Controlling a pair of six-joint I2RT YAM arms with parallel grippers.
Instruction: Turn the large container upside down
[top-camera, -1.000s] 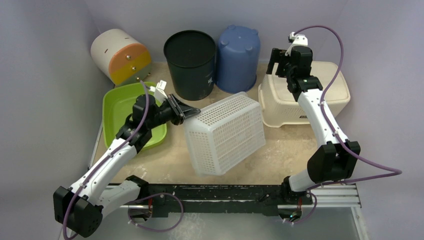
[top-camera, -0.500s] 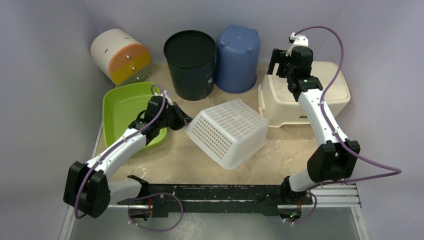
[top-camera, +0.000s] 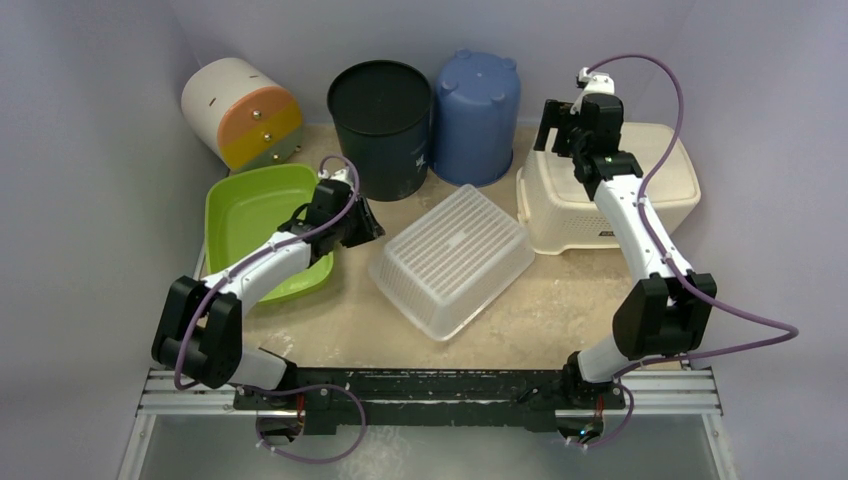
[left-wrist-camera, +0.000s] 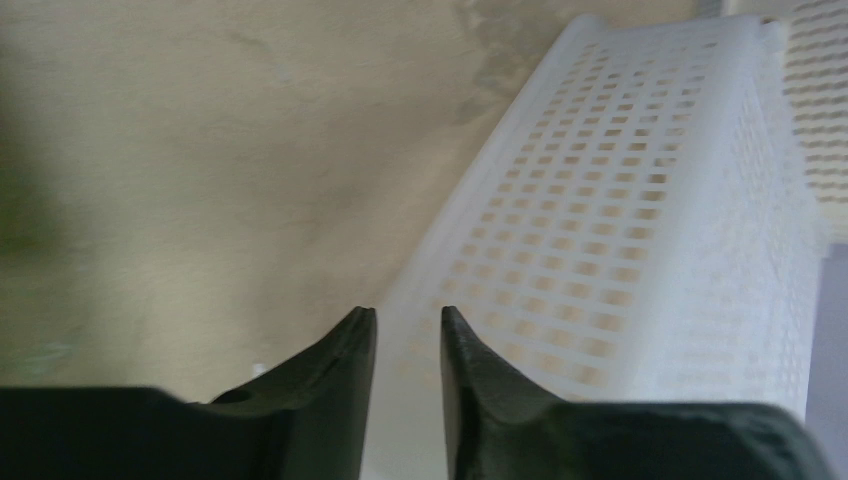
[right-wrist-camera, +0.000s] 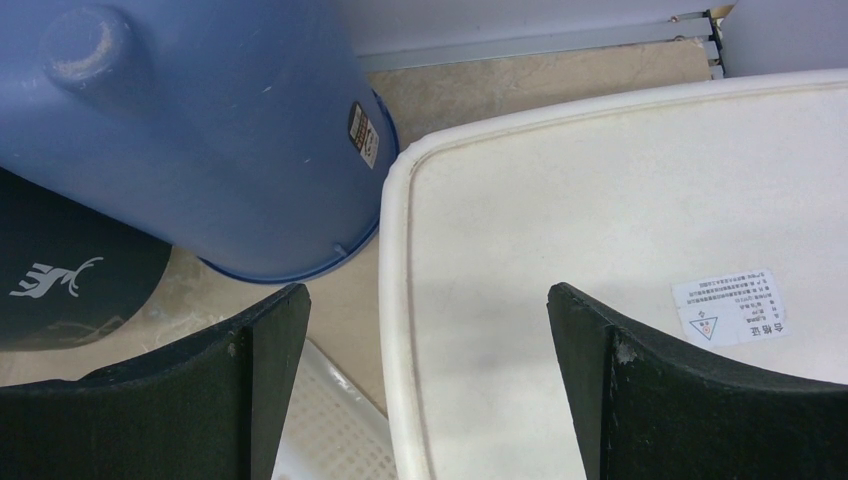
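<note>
One white basket (top-camera: 450, 260) lying bottom-up on table (top-camera: 570, 310). Left pincer (top-camera: 372, 228) sitting just beside basket's left corner, jaws slightly parted, empty. One green tray (top-camera: 240, 215) left of basket. Right-rear of basket: one cream bin (top-camera: 670, 185), right pincer (top-camera: 553, 128) hovering above it, wide open. Behind basket: black bucket (top-camera: 380, 110), blue bucket (top-camera: 478, 100), drum (top-camera: 235, 105), one each.

I've got the basket (top-camera: 450, 260) down. A second ago it hung tilted from my left gripper (left-wrist-camera: 406, 313); now it lies bottom-up on the table (top-camera: 560, 310) just ahead of the jaws, which have parted and released its rim.
</note>
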